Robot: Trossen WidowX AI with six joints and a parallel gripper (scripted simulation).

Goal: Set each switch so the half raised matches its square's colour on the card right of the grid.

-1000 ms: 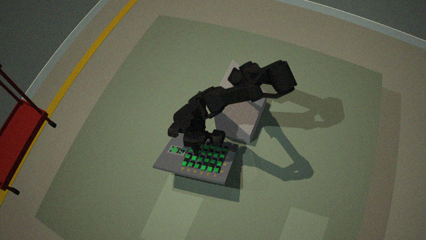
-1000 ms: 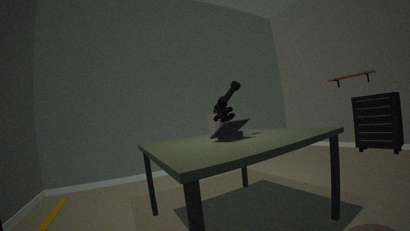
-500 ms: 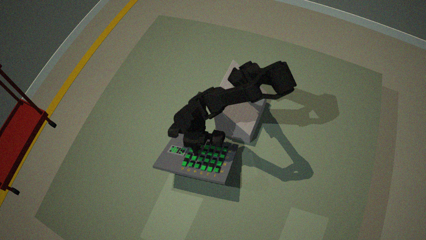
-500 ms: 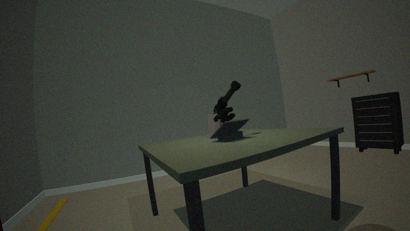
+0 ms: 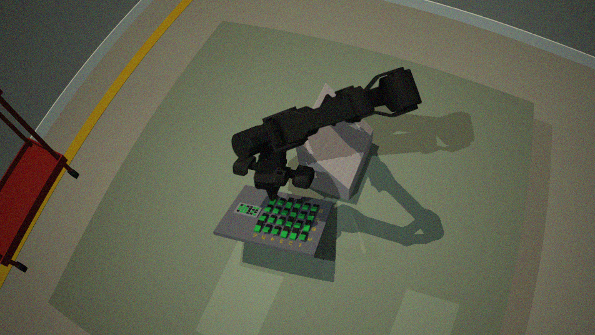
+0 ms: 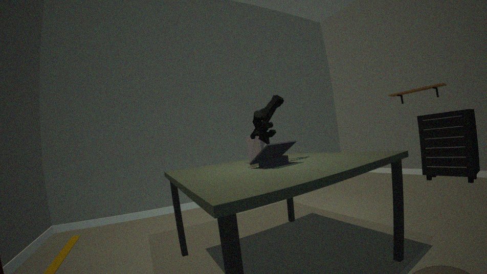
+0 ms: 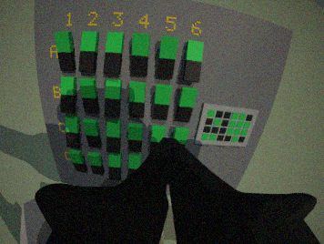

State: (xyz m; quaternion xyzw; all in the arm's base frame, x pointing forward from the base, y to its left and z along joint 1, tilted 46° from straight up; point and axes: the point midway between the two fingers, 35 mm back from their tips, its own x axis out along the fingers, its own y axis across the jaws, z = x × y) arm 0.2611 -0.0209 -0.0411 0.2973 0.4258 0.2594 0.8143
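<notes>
I see the fingers pressed together with nothing between them, their tips low over the nearest row of switches (image 7: 140, 45), around columns five and six. The switches sit in a grid on a sloped grey panel (image 5: 233, 224) on the green tabletop (image 5: 166, 145). The small card (image 7: 227, 125) lies on the panel just beside the grid, near the fingertips.
</notes>
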